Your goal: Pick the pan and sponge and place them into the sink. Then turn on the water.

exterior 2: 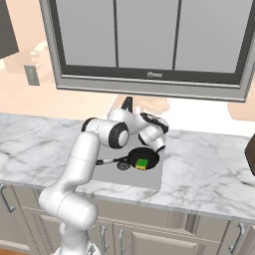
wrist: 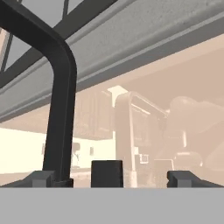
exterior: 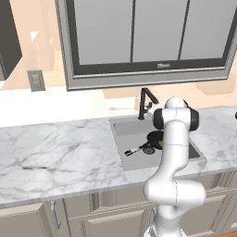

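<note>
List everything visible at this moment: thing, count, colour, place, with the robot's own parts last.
pan: one, black, in the sink, handle toward its left
sponge: one, green and yellow, lying in the pan
sink: one, grey, recessed in the countertop
faucet: one, black, behind the sink; no stream visible
countertop: one, white marble, both sides of the sink
window: one, grey frame, above the counter
arm: one, white
hand: one, near the faucet, fingers apart

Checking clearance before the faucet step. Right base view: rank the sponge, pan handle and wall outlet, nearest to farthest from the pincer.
1. sponge: nearest to the pincer, lying in the pan just below the hand.
2. pan handle: next, pointing left from the bowl.
3. wall outlet: farthest, on the wall at far left.
</note>
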You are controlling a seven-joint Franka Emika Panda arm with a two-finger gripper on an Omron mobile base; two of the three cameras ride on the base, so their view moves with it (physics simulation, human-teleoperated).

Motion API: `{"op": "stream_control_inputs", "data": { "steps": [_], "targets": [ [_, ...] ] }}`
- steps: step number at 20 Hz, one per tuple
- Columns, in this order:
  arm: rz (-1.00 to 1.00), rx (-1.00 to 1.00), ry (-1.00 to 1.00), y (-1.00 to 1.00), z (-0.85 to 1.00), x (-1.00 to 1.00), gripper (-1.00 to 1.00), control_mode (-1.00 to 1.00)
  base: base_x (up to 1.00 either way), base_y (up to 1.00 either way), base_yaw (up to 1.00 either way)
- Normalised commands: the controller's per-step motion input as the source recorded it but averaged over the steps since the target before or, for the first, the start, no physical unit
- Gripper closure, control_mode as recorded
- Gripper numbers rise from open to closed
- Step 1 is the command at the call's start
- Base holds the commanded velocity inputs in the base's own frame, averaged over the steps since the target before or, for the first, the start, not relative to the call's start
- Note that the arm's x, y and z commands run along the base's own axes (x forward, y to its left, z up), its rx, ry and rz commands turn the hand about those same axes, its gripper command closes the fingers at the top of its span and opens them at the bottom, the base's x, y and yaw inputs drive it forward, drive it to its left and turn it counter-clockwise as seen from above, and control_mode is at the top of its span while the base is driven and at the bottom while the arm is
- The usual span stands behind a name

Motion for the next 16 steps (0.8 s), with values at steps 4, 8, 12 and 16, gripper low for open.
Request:
{"op": "stream_control_inputs", "data": {
  "steps": [4, 8, 12, 16],
  "targets": [
    [0.0, 0.04, 0.0, 0.01, -0.08, 0.29, -1.0, -1.0, 0.0, 0.0, 0.0],
    [0.0, 0.0, 0.0, 0.0, -0.26, 0.26, -1.0, -1.0, 0.0, 0.0, 0.0],
    [-0.06, 0.01, 0.0, -0.51, -0.4, 0.17, -1.0, -1.0, 0.0, 0.0, 0.0],
    [-0.11, 0.07, 0.0, -0.87, -0.36, 0.21, -1.0, -1.0, 0.0, 0.0, 0.0]
  ]
}}
